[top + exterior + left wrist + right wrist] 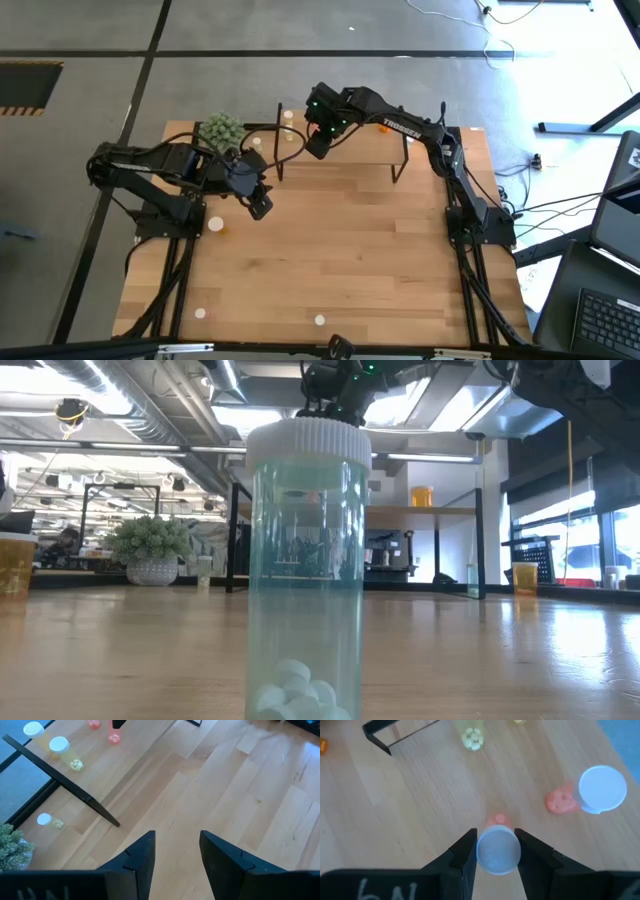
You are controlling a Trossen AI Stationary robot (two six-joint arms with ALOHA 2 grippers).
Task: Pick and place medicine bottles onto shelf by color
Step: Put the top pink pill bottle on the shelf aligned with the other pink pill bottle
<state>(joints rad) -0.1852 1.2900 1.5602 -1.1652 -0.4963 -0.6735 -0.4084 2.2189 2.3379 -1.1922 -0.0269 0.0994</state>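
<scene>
My right tool (494, 851) sits over the left part of the shelf (350, 150), its two fingers (465, 855) pinching the white cap of a pink bottle (495, 847) that stands upright on the shelf board. Just beside it, toward the shelf's edge, a second pink bottle (597, 790) stands free with its cap clear of the fingers. A yellowish bottle (472, 739) stands farther along the board. My left tool (176, 855) hangs above bare worktop (350, 250) in front of the shelf's left leg, its fingers spread with nothing between them. From its wrist I see two yellowish bottles (60, 747) on the shelf's near corner and another small one (46, 820) down on the worktop by the plant (222, 130). In the low view a green bottle (308, 570) stands close to the lens, white pills at its bottom. An orange bottle (422, 496) stands on the shelf behind.
</scene>
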